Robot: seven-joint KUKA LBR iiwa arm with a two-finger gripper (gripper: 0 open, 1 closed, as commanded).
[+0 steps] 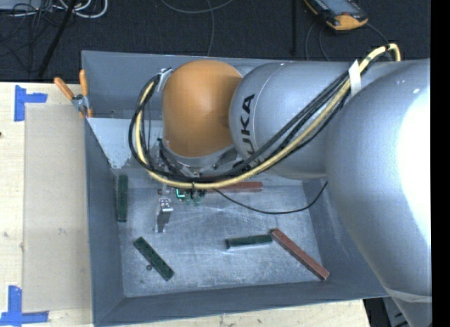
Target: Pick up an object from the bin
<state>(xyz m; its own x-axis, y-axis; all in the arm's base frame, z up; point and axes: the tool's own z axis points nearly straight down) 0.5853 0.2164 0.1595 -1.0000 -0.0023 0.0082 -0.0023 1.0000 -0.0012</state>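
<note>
grey metal bin: pick not yet made, nothing lifted

**container.** grey metal bin [105,248], scuffed floor, five loose pieces lying flat and well spread, no heap.

**robot.** silver kuka arm [295,122] reaching in from the right. it carries an orange cover [200,107] at the wrist, with yellow and black cables [138,143] looped around it. the jaws hang low under the wrist over bare floor in the bin's left-centre. whether they are apart or together cannot be told. nothing shows between them.

**contents.**
- wall-side green strip [121,197]: dark green, lying along the foot of the left wall, near the jaws on their left.
- slanted green strip [153,258]: dark green, lying diagonally in the front-left corner, near the jaws on the front side.
- shaded brown strip [242,187]: reddish-brown, partly covered by the arm, to the right of the jaws.
- green bar [247,242]: dark green, front-centre, well apart from the jaws.
- slanted brown strip [300,254]: reddish-brown, lying diagonally at front right, its upper end just beside the bar's right end.

**progress.** judged early. every piece rests on the floor and none is gripped or raised. the jaws stand over no piece, so no target can be named. the two nearest green strips look the likeliest. the whole pick is left: settling on a piece, closing on it and lifting it clear.
</note>
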